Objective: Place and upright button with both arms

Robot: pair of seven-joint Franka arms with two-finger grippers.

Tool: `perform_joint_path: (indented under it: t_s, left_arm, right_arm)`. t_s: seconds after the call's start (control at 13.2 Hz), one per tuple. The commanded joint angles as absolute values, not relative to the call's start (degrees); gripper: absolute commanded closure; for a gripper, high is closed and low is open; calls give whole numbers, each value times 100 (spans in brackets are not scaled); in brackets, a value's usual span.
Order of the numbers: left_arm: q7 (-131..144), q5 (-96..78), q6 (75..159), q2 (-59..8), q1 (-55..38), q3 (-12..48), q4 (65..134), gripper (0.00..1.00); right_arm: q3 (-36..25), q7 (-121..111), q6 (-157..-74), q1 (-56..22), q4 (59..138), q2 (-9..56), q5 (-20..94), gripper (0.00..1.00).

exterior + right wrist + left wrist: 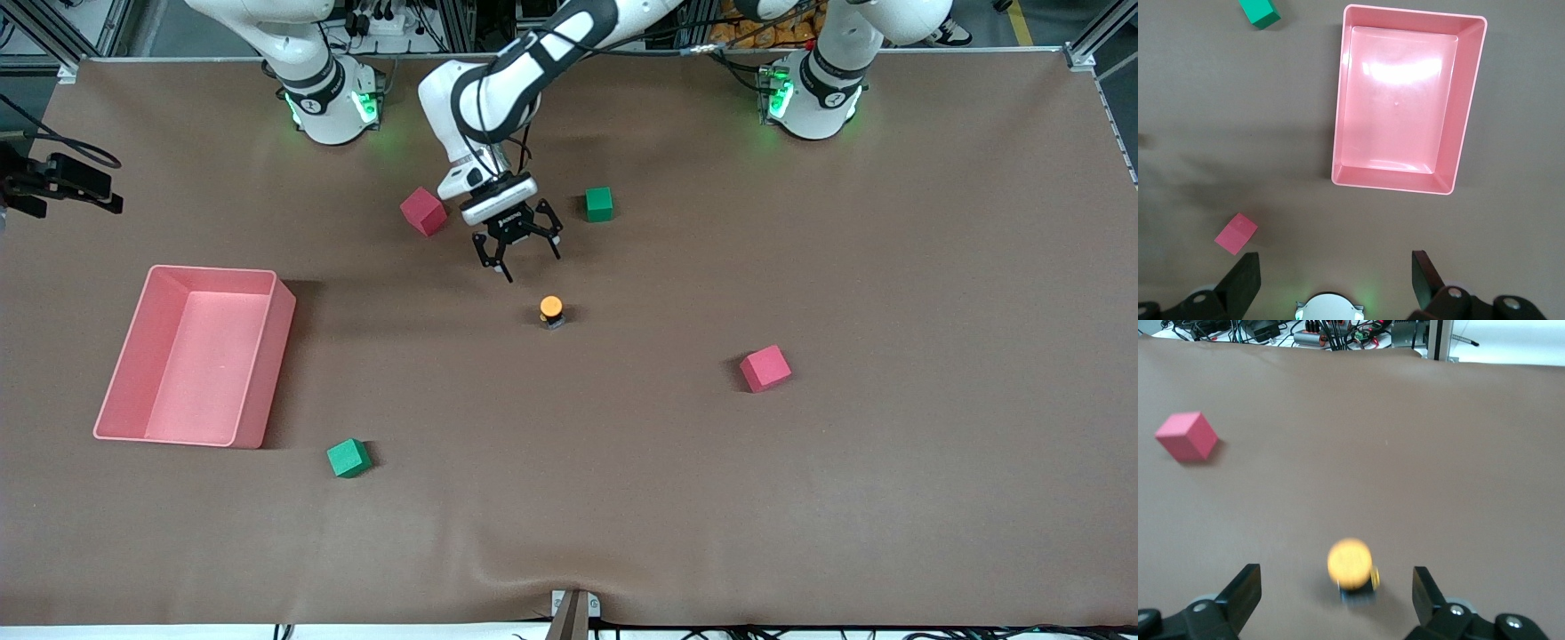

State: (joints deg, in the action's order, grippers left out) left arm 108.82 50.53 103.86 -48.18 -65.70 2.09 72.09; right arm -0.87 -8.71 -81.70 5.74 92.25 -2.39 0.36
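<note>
Small orange-capped black push-button (551, 312) stands upright mid-tabletop. Left gripper (518, 247) above it, fingers apart, empty; lift straight up, avoid tipping. Right gripper (1335, 283) waits high, fingers apart.

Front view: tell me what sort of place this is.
Probably a robotics lab test bench: two arms bolted along a brown-covered table, aluminium framing and loose cabling at its edge, and foam cubes, a pink tray and a button as props.

Bright overhead light; glare in pink bin (1458, 107); button (1350, 564) blurred
</note>
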Motion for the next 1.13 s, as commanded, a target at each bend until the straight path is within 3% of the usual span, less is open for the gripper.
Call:
perform_joint_path:
  t_s: [0.0,0.6,1.06]
  left_arm:
    - [10321,4940,10634,-4615,-6277,281,7321,0]
    - [7079,2527,10679,-3254,-4634,264,7348,0]
    - [4845,-8,10574,-2734,-2727,264,7374,0]
  right_arm:
    - [-53,-940,-8200,624,9308,-308,53,0]
    - [-62,-949,-8261,633,9369,-308,53,0]
    - [-44,-879,-8297,545,9395,-308,53,0]
